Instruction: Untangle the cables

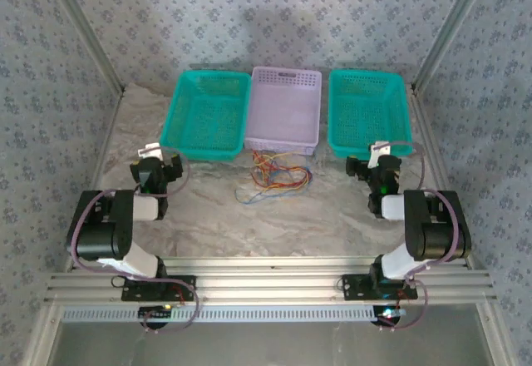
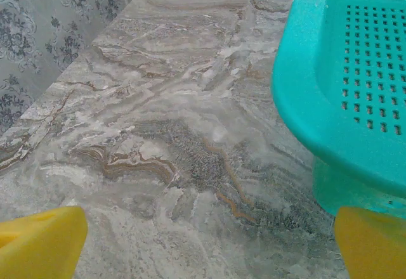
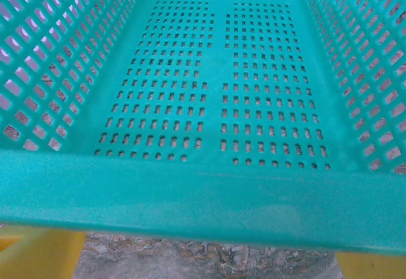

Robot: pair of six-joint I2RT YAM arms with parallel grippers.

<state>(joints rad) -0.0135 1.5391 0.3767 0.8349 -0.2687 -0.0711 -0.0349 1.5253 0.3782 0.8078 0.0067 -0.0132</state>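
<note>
**Cables heaped before lilac basket**

The cables (image 1: pixel 273 175) lie seemingly knotted on the tabletop (image 1: pixel 216 212), just before the lilac basket (image 1: pixel 285 108), flanked by the left teal basket (image 1: pixel 206 115) and right teal basket (image 1: pixel 368 110). The left pincer (image 1: pixel 162 158) and right pincer (image 1: pixel 378 160) gape wide, empty.

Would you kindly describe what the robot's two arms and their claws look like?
The left arm and right arm have bulky black joints, white links and thin purplish-grey hoses looping alongside. The left claw and right claw are black with white parts and yellow fingers.
</note>
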